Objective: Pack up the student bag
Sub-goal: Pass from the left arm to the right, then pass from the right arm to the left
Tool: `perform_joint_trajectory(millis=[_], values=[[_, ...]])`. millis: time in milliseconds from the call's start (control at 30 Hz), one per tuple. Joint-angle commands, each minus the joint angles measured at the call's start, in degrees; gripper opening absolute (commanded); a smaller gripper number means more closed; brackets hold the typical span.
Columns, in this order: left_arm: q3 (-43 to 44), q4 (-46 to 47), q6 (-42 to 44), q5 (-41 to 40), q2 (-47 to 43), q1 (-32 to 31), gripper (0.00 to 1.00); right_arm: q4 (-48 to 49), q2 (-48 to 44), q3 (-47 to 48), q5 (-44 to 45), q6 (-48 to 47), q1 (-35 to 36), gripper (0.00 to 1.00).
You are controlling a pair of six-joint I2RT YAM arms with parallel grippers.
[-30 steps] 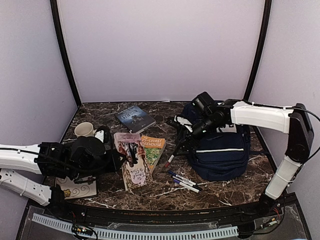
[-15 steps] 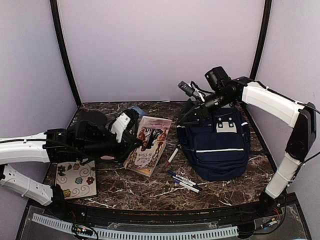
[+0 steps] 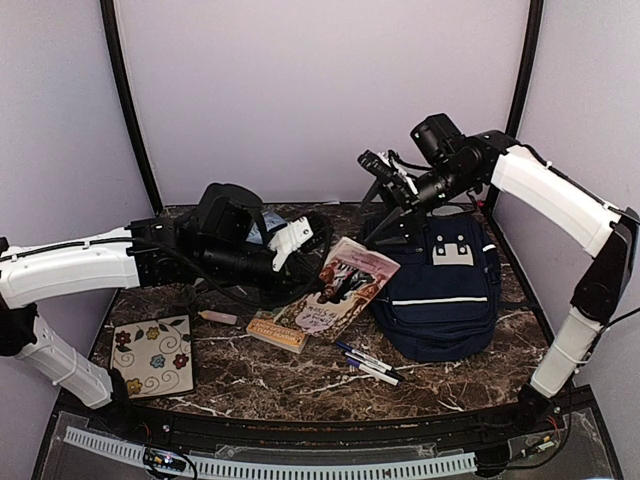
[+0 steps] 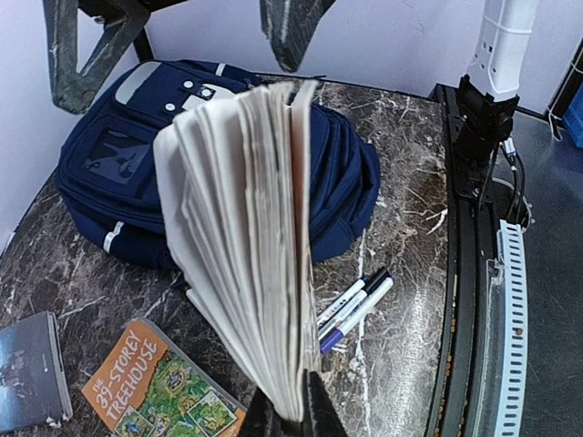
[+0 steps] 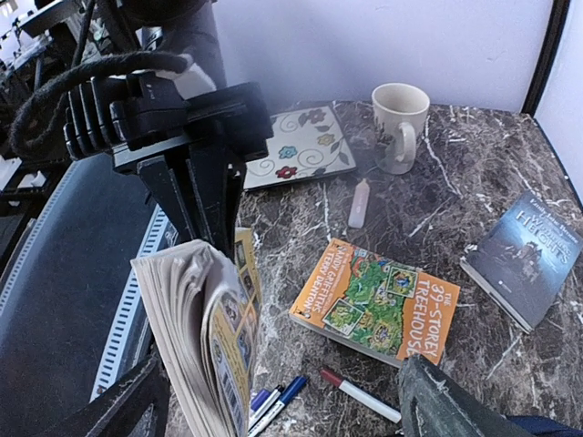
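Marble table: student bag, pens, orange book, floral pad, mug

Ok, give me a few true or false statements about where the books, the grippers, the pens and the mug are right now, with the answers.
1. The left gripper is shut on a paperback held up off the table. True.
2. The right gripper is clamped on the student bag. False: its jaws stand open above the bag.
3. The orange Treehouse book lies flat on the table. True.
4. The pens are inside the bag. False: they lie on the table beside it.
5. The mug is tipped over. False: it stands upright.
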Motion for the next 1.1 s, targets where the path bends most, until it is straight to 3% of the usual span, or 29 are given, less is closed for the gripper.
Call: perform_joint_trajectory(millis=[0, 233, 333, 400, 600, 667, 767, 833, 900, 1000, 1067], values=[[2.3, 0.5, 1.8, 4.9, 0.6, 0.0, 0.00, -4.9, -1.9, -1.4, 3.1, -5.9, 3.8, 0.86], [2.8, 0.5, 1.6, 4.7, 1.7, 0.1, 0.00, -7.6, -0.4, -0.7, 1.4, -7.5, 6.4, 0.83], [2.8, 0.9, 1.1, 4.5, 2.0, 0.1, 0.00, -8.5, 0.4, -0.2, 0.2, -7.2, 6.6, 0.73], [2.6, 1.6, 0.7, 4.0, 1.9, 0.1, 0.00, -9.2, 1.0, -0.1, -0.7, -7.0, 6.8, 0.61], [3.0, 2.3, 0.8, 2.9, 2.5, 0.1, 0.00, -7.2, 2.4, 0.4, 0.3, -1.5, 7.0, 0.08], [3.1, 2.5, 0.8, 2.9, 2.7, 0.1, 0.00, -6.4, 2.3, 0.5, 1.1, -0.3, 6.9, 0.01], [3.1, 2.3, 0.6, 0.9, 3.4, 0.1, 0.03, -6.5, 2.0, 1.2, 1.9, 0.1, 6.8, 0.00], [3.1, 1.6, 0.4, -0.7, 4.3, 0.1, 0.28, -6.8, 1.6, 2.1, 3.0, 0.8, 6.5, 0.00], [2.9, 0.9, 0.6, 0.2, 5.4, 0.4, 0.41, -8.9, 1.5, 3.5, 3.3, -0.8, 6.3, 0.00], [3.1, 0.5, 0.5, 2.7, 7.4, 1.0, 0.43, -11.8, 1.4, 5.2, 4.6, -2.9, 6.2, 0.00], [3.7, 0.1, 1.1, 4.5, 8.6, 1.2, 0.26, -12.9, 1.2, 6.0, 5.6, -3.5, 6.2, 0.00]])
